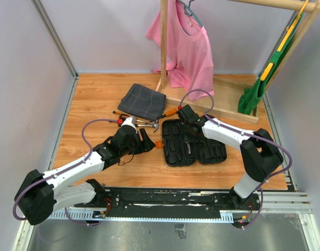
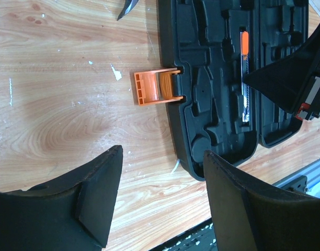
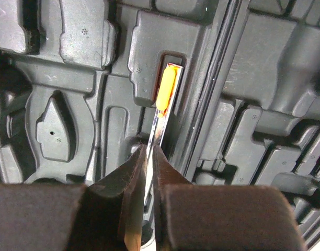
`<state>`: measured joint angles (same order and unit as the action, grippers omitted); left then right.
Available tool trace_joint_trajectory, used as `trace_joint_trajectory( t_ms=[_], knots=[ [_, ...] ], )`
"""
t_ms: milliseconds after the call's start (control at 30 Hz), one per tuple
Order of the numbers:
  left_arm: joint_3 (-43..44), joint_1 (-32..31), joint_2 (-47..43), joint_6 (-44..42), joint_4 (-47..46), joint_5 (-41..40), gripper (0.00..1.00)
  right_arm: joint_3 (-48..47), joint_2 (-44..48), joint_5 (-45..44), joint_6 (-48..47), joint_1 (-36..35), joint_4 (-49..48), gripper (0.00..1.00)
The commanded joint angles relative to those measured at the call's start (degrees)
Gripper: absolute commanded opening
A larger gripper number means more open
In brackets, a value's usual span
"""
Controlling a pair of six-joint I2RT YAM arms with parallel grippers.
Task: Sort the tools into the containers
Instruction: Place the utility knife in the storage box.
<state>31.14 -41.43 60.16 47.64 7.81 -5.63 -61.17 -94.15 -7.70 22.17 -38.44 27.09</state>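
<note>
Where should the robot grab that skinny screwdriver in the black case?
Grab the screwdriver by its thin metal shaft, straight down from above, a finger on each side. Its orange handle sits sunk in a snug slot of the case, so fingers likely won't fit there. The right gripper pinches the shaft this way.

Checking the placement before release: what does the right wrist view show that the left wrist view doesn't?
Only right wrist: the right gripper shut on the metal shaft of the screwdriver, seen close. Only left wrist: the orange clasp, the wooden table and the open left gripper, holding nothing. Both: the screwdriver, its orange handle in a slot of the black case.
</note>
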Motion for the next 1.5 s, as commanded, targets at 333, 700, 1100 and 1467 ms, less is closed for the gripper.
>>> trace_joint_trajectory(
  t_ms=[333, 700, 1100, 1467],
  knots=[
    [0.29, 0.38, 0.57, 0.09, -1.74, 0.68, 0.67, 0.44, -1.23, -1.65, -0.33, 0.65, 1.30, 0.09],
    [0.22, 0.39, 0.57, 0.27, -1.78, 0.79, 0.66, 2.98, -2.33, 1.09, 0.49, 0.67, 0.33, 0.09],
    [0.75, 0.38, 1.23, 0.12, -2.07, 0.97, 0.66, 8.43, -2.46, 4.30, 1.35, 1.16, -1.94, 0.08],
    [1.03, 0.38, 2.33, -0.06, -2.40, 1.50, 0.66, 11.30, -0.14, 5.33, 1.91, 2.40, -3.88, 0.06]
  ],
)
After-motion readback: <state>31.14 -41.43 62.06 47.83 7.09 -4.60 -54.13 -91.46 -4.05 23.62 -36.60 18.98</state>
